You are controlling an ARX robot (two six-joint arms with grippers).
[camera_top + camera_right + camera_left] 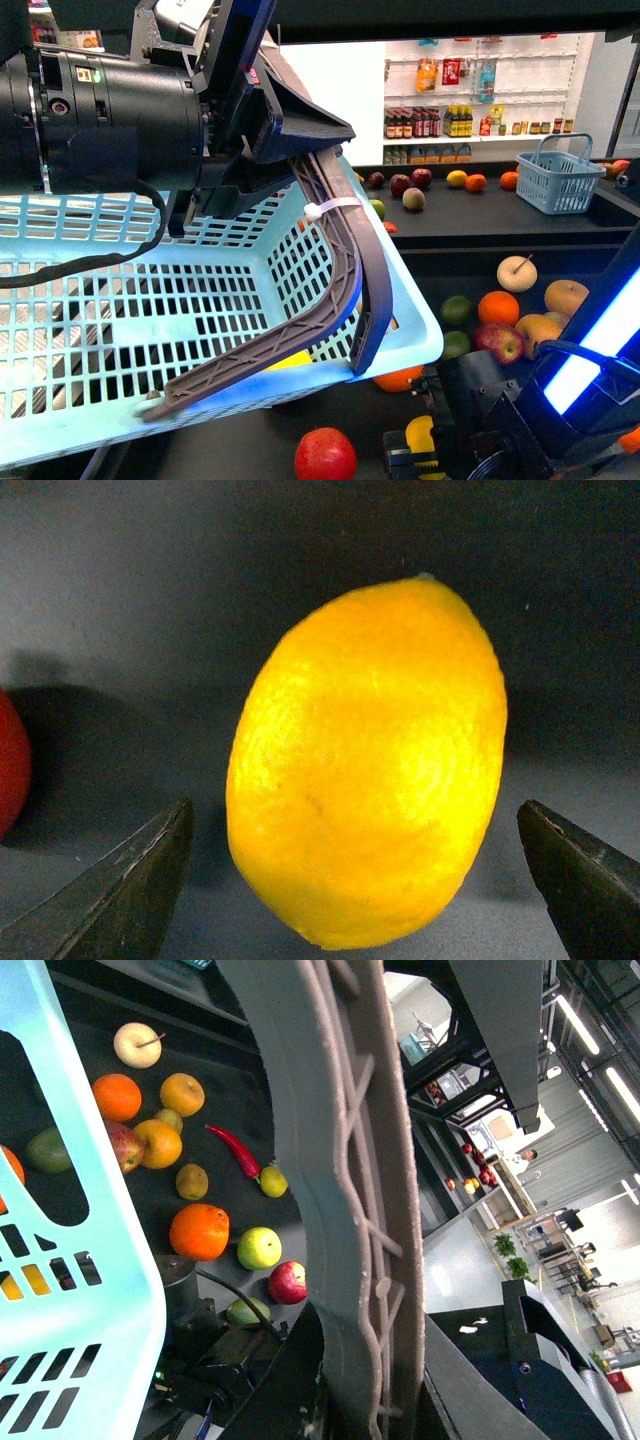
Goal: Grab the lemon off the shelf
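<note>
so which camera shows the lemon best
The right wrist view: the lemon fills the frame, between the open fingers of the right end effector, untouched. The front view shows only a yellow sliver of it by that end effector. In the left wrist view I cannot pick it out.

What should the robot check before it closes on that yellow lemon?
1. Bright yellow oval lemon sits between the right arm's jaws: ok.
2. Jaws open wider than the lemon: ok, gaps on both sides.
3. Lemon resting on the black shelf deck: ok.
4. Red round fruit clear of the jaws: ok, off to one side.
5. Left arm holding the light blue plastic basket by its grey handle: ok, the basket hangs from its jaws.
</note>
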